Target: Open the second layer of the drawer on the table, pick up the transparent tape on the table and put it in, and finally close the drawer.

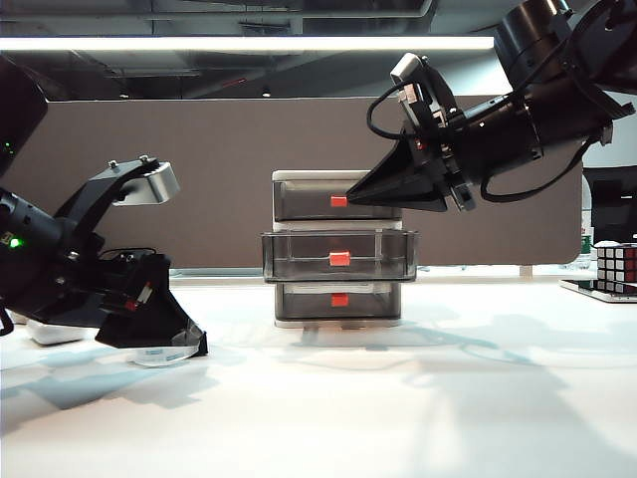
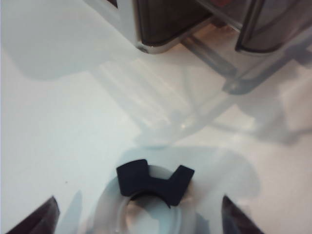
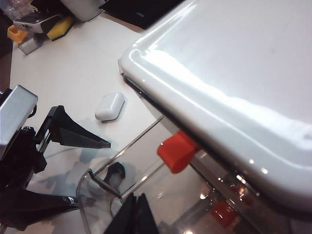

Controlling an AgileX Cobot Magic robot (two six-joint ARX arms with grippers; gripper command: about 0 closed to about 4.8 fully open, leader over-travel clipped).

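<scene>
The drawer stands at mid-table, and its second layer sticks out past the other two tiers. Low on the table, my left gripper is open around the transparent tape. In the left wrist view the tape, with its black cutter, lies between the two spread fingertips, clear of both. My left gripper straddles it. My right gripper hangs shut and empty in front of the top tier. In the right wrist view my right gripper hovers over the pulled-out second layer.
A white oval earbud case lies on the table beyond the left arm. A Rubik's cube sits on a side surface at far right. A brown partition runs behind the drawer. Small items crowd a far corner.
</scene>
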